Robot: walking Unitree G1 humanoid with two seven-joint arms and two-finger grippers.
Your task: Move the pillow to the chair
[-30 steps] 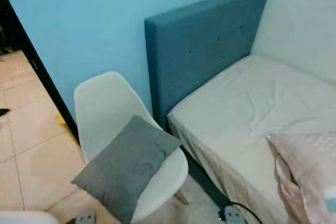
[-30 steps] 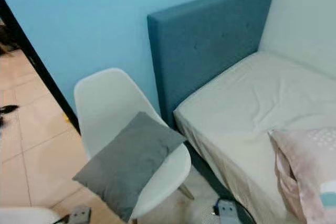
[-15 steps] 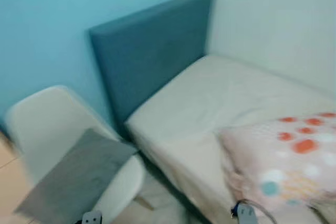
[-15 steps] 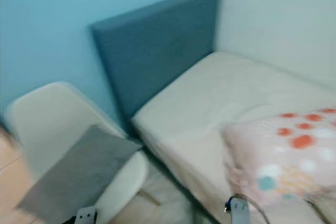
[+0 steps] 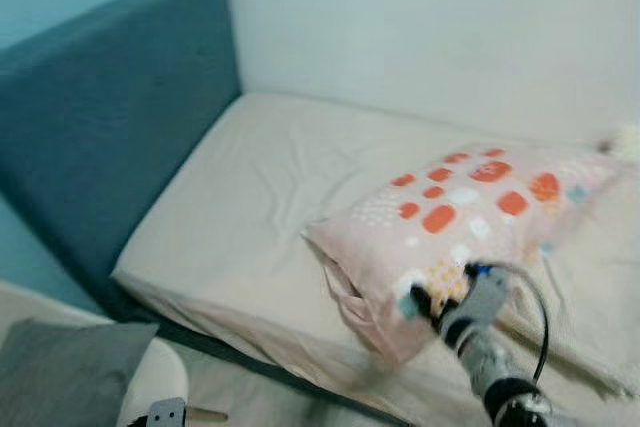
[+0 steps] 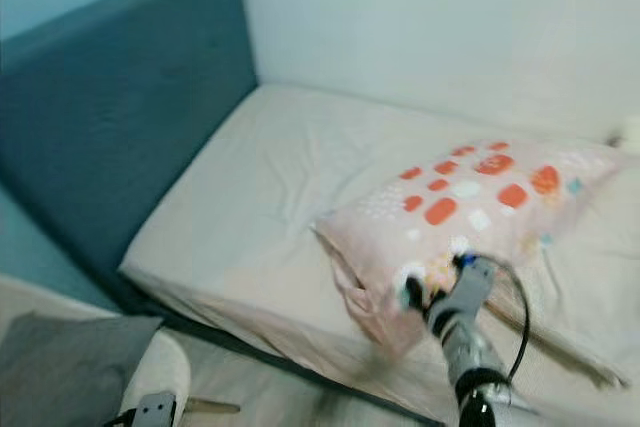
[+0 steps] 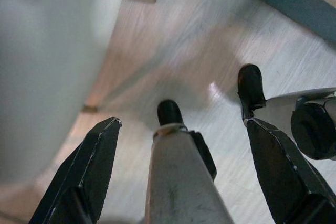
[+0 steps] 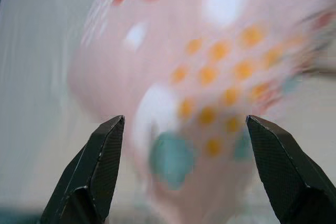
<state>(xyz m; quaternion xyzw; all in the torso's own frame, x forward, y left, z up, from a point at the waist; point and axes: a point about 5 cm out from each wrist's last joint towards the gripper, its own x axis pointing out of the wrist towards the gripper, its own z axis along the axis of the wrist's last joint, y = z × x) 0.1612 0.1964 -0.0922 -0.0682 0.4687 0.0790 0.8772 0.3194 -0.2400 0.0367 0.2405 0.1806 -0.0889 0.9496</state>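
A pink pillow (image 5: pixel 470 212) with orange, white and teal dots lies on the bed's white sheet (image 5: pixel 270 187). My right gripper (image 5: pixel 420 303) reaches up from the lower right and is open at the pillow's near corner. In the right wrist view the right gripper (image 8: pixel 184 120) is spread wide, with the blurred pillow (image 8: pixel 210 77) just beyond the fingertips. The white chair (image 5: pixel 162 379) sits at the lower left with a grey cushion (image 5: pixel 60 377) on it. My left gripper (image 7: pixel 181 123) hangs low and open over the floor beside the chair seat (image 7: pixel 47 51).
A teal padded headboard (image 5: pixel 110 117) stands at the bed's left end against a blue wall. A white wall runs behind the bed. Pale wooden floor (image 7: pixel 210 30) lies between chair and bed. A pale leg with a black foot (image 7: pixel 170 116) stands in front of the left gripper.
The camera has swung right, so chair and headboard have slid left and the pink pillow is now central. My right arm has come up to the pillow's near corner.
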